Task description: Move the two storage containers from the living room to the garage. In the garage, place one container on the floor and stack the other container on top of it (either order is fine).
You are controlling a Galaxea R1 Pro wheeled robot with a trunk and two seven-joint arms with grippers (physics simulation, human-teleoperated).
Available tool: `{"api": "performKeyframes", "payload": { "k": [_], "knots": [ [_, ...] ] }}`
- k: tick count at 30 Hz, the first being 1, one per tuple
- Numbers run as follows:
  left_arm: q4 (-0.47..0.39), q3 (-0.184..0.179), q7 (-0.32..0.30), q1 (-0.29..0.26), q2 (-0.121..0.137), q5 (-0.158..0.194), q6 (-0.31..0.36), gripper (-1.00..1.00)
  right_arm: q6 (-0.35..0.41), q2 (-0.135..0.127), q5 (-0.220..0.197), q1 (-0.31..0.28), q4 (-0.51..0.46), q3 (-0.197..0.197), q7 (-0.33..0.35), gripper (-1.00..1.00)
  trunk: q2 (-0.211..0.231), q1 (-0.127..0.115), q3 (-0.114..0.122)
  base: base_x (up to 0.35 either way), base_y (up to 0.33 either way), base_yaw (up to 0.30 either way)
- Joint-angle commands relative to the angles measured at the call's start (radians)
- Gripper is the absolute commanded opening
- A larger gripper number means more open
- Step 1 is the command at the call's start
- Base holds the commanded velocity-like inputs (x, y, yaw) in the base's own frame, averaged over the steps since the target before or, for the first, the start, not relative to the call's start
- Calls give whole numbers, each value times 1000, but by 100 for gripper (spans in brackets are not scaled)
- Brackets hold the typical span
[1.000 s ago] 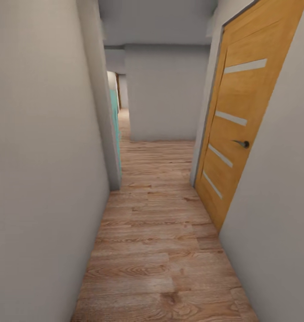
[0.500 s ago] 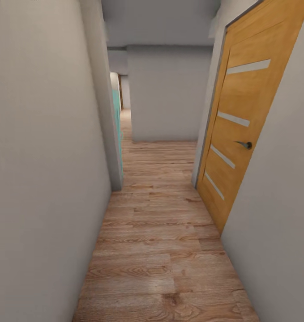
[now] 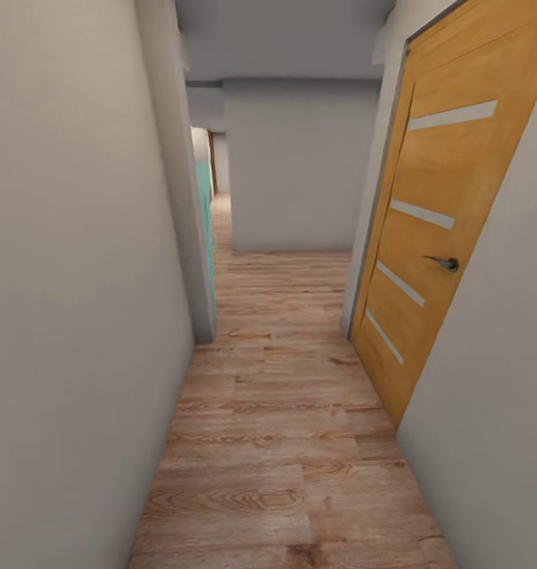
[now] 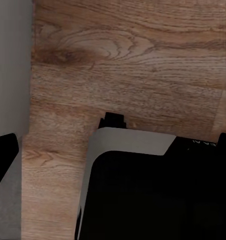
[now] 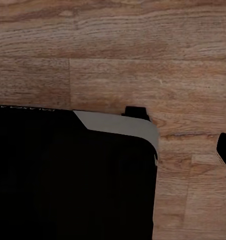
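Observation:
The two storage containers are out of view, and so are the living room and the garage. I am in a narrow corridor with light wood planks (image 3: 284,411) underfoot. Both wrist views look down on those planks (image 4: 132,65) (image 5: 117,55) past my own dark body (image 4: 152,195) (image 5: 68,175). A dark piece (image 4: 3,160) sits at the edge of the left wrist view and another dark piece (image 5: 225,150) at the edge of the right one. Neither tells me how the jaws stand. Nothing is held in sight.
A grey wall (image 3: 78,276) runs close on my left and ends at a corner (image 3: 195,253) with a teal edge (image 3: 206,229) behind it. An orange wooden door (image 3: 434,237) with a dark handle (image 3: 450,263) is close on my right. A grey wall (image 3: 296,166) faces me, with a passage at its left.
The whole view has crept forward along the corridor. The orange door and its handle sit a little further right and lower in the picture.

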Motion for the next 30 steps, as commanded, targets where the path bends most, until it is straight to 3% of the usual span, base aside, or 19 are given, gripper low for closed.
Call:
{"api": "performKeyframes", "payload": {
  "k": [1,30],
  "knots": [
    [0,0,1,-1,0,8,4,100,-5,1,-10,-1,3,8,2,100,-1,1,-1,320,0,0],
    [0,0,1,-1,0,8,4,100,-6,1,-10,-1,3,8,2,100,-1,1,2,321,0,0]
  ]
}}
